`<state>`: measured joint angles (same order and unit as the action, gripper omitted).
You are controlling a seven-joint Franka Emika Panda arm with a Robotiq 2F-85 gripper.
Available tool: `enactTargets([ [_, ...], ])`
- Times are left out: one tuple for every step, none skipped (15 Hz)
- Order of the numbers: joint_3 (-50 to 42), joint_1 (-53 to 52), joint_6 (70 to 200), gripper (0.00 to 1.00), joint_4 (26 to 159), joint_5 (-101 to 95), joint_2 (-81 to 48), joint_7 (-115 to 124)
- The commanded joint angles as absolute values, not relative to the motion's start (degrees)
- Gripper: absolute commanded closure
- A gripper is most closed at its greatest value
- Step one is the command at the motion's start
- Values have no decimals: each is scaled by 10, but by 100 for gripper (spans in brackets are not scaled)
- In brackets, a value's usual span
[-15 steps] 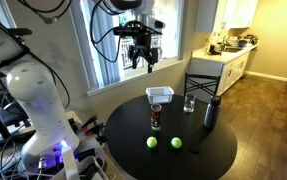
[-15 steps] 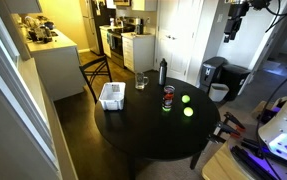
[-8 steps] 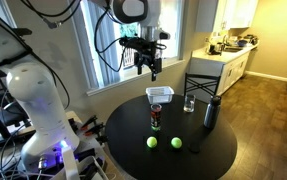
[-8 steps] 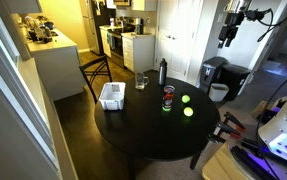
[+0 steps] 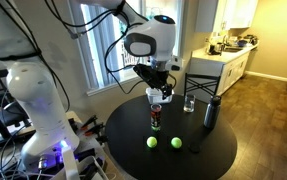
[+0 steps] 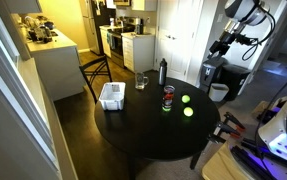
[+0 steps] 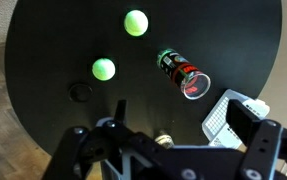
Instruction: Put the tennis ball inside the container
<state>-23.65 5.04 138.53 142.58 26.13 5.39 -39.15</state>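
Note:
Two yellow-green tennis balls lie on the round black table, one (image 5: 151, 142) (image 6: 189, 111) (image 7: 104, 69) beside the other (image 5: 176, 143) (image 6: 186, 99) (image 7: 135, 22). The white container stands near the table's far edge, partly hidden by a finger in the wrist view. My gripper (image 5: 156, 88) (image 6: 221, 47) (image 7: 183, 125) hangs open and empty, high above the table on the balls' side, away from the container.
A red can (image 5: 156, 118) (image 6: 168, 97) (image 7: 183, 75) stands between the balls and the container. A drinking glass (image 5: 189, 103) (image 6: 141, 80) and a tall dark bottle (image 5: 211, 113) (image 6: 163, 71) stand on the same table (image 5: 198, 160). A chair (image 5: 205, 88) stands behind it.
The arm has swung down from high near the window toward the table. The gripper is now lower, above the balls' side. Nothing on the table has moved.

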Motion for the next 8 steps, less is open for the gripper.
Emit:
enactTargets([
  [-209, 68, 1415, 0, 1388, 402, -45, -493],
  [-196, 78, 1414, 0, 1376, 434, -70, -511],
  [-181, 88, 1414, 0, 1358, 461, -105, -521],
  [-167, 101, 1412, 0, 1342, 480, -131, -528],
  [-153, 115, 1415, 0, 1323, 495, -166, -529],
  [-142, 127, 1415, 0, 1306, 499, -191, -521],
  [-130, 142, 1421, 0, 1286, 507, -225, -517],
  [-122, 154, 1424, 0, 1268, 507, -252, -508],
])
